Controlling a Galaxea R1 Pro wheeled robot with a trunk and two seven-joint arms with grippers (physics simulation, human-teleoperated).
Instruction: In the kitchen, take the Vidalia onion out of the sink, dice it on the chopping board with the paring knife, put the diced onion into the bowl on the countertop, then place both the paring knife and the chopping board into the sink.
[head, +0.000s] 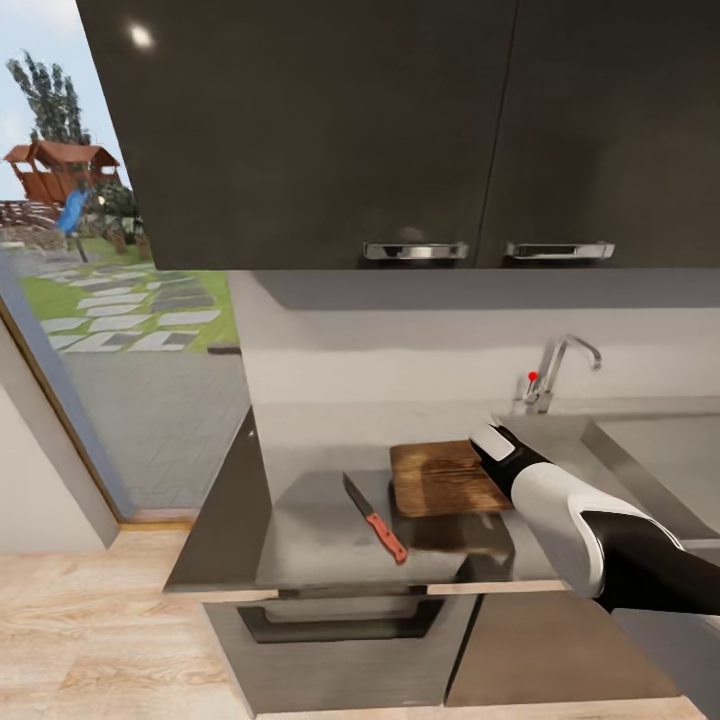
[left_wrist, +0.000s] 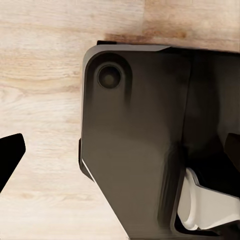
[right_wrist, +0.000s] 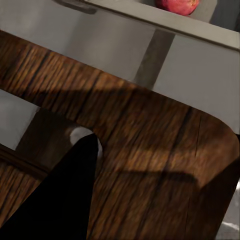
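Leftmost, the paring knife (head: 375, 518) lies near the desk's (head: 300, 540) front edge, just beside the chopping board (head: 440, 478). By the board's sink-side (head: 640, 450) edge the right gripper (head: 490, 440) holds it, up off the counter.

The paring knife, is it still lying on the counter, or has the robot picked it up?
Lying flat. The paring knife rests on the countertop beside the chopping board, no gripper touching it.
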